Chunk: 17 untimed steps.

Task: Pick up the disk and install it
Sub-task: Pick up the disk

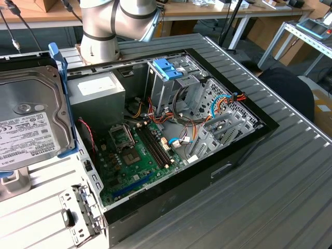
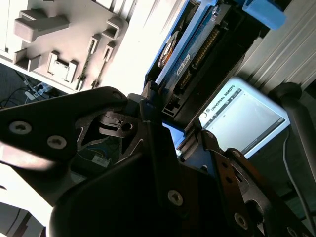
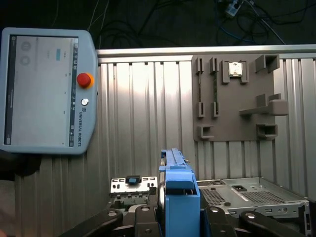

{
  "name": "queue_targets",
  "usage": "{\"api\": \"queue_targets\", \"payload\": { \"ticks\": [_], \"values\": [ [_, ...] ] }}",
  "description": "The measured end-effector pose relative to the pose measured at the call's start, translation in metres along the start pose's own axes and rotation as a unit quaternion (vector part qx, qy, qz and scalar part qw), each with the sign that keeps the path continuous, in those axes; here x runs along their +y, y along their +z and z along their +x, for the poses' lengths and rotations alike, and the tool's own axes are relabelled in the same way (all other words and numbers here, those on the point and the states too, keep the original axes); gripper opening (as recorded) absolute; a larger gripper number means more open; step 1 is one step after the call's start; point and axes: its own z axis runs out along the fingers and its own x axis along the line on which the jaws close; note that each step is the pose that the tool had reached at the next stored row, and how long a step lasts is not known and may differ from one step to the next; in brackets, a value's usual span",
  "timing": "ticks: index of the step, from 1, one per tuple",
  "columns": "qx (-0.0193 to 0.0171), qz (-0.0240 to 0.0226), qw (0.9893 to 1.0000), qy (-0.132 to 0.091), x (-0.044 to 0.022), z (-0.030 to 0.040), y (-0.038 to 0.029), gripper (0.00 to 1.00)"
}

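**Holding the disk aloft beside the open computer case**

Pinching the disk [image 1: 31,116] by its light blue carrier, between jaws pressed onto it from both sides; seen edge-on in the first wrist view. Raised off the table [image 1: 270,197] at the exterior view's left, close to that camera, label face toward it, well apart from the drive cage [image 1: 174,85] inside the computer case [image 1: 207,150].

Risks, as judged: slipping or tilting in a grip on smooth plastic. Further in, snagging the loose cables [image 1: 218,106] beside the cage, or knocking its blue latch [image 1: 167,68] through a skewed approach.

From the second wrist view: the disk's connector end. From the exterior view: the cage and the motherboard [image 1: 140,150]. From the first wrist view, farther off: a teach pendant [image 3: 44,89] and a grey fixture board [image 3: 237,98] on the table.
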Motion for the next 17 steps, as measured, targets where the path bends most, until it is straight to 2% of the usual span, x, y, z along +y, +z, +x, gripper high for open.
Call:
{"api": "queue_targets", "payload": {
  "ticks": [17],
  "values": [
    [0.0000,0.0000,1.0000,0.000,-0.0020,0.0038,-0.0002,0.37]
  ]
}}
